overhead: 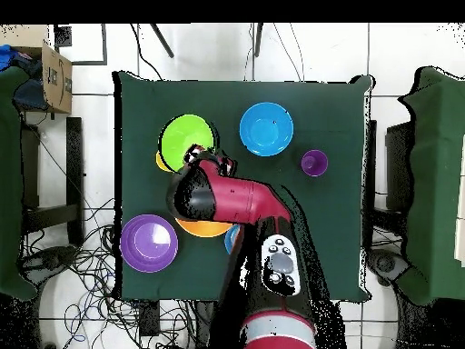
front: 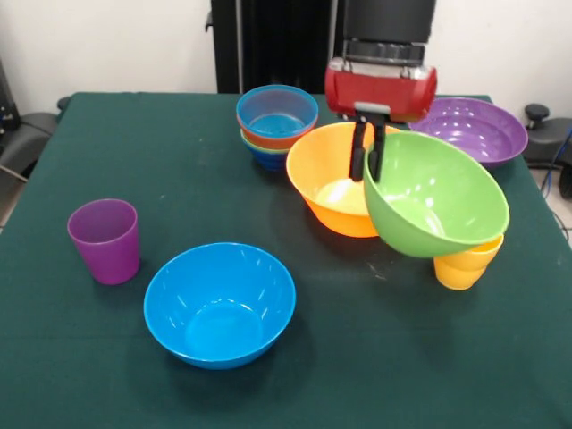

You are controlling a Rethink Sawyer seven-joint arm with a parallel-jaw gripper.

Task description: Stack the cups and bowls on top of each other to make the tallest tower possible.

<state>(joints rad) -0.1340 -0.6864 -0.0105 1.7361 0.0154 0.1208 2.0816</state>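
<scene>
The tool point(front: 367, 165) pinches the tilted green bowl's point(front: 438, 198) rim.

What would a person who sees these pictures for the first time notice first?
First, the large green bowl, held tilted in the air, partly hiding the yellow cup at the picture's right in the front view, with the gripper pinching its rim. Beside it stands the large orange bowl, and nearer the camera the big blue bowl with the purple cup to its left.
</scene>
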